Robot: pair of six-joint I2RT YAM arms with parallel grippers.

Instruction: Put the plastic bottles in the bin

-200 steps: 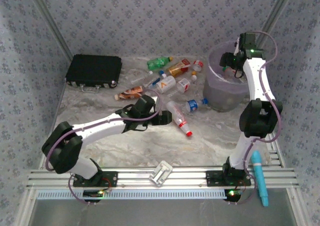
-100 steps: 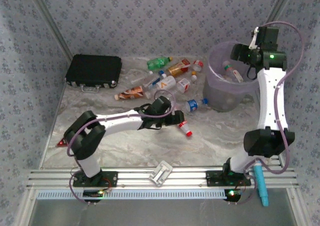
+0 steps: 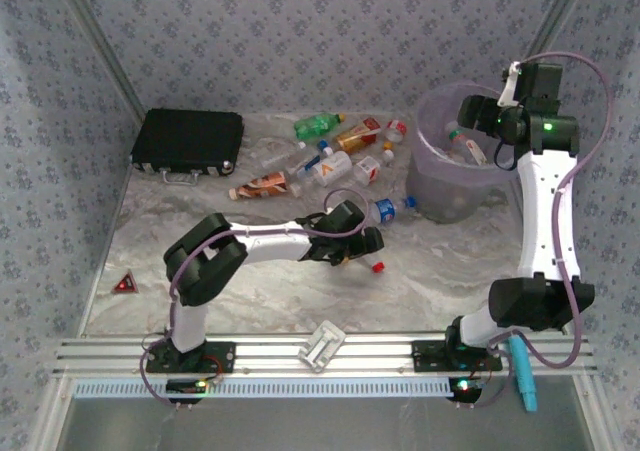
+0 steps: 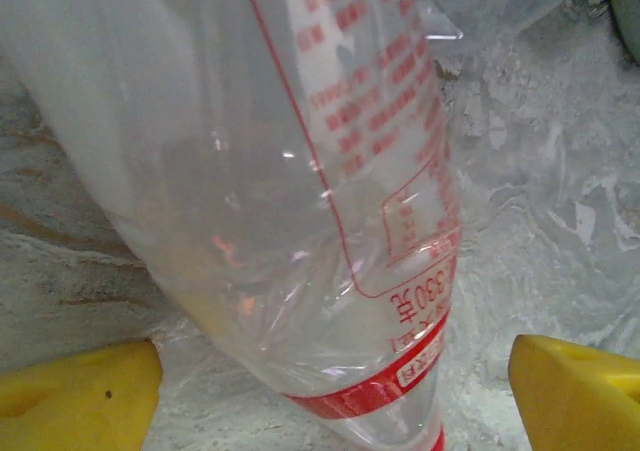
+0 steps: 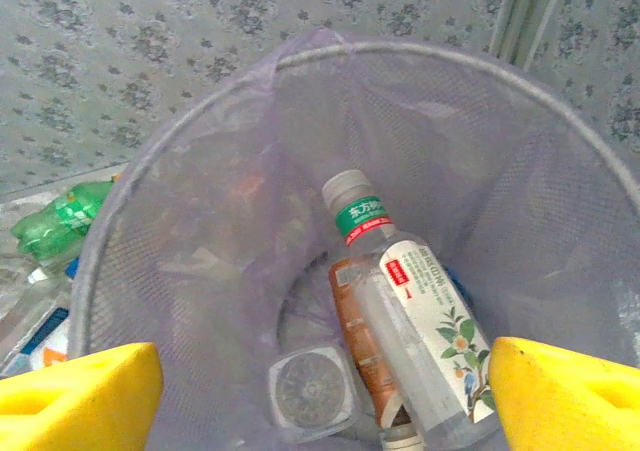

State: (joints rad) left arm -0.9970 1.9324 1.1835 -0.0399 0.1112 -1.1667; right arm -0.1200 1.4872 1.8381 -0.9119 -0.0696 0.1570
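Note:
A clear plastic bottle point(image 4: 300, 171) with a red label band lies on the table, its red cap point(image 3: 377, 266) poking out from under my left gripper point(image 3: 366, 243). The left gripper point(image 4: 330, 396) is open and straddles the bottle's neck end, with a gap at each yellow finger point(image 4: 75, 391). My right gripper point(image 3: 480, 116) hangs open and empty above the bin point(image 3: 440, 186). Down inside the bin point(image 5: 200, 201) lie a white-labelled bottle point(image 5: 420, 321), a brown-labelled one point(image 5: 355, 321) and a square clear one point(image 5: 312, 391). Several more bottles point(image 3: 330, 166) lie scattered behind the left gripper.
A black case point(image 3: 188, 141) sits at the back left. Green point(image 3: 318, 124) and orange point(image 3: 357, 134) bottles lie near the back wall, and a blue-capped one point(image 3: 385, 209) by the bin's foot. A white clip point(image 3: 322, 346) and a blue tool point(image 3: 518, 356) rest on the front rail.
My left gripper moved right and down over the red-capped bottle and its jaws narrowed a little. The right gripper rose from the bin's mouth and opened wider.

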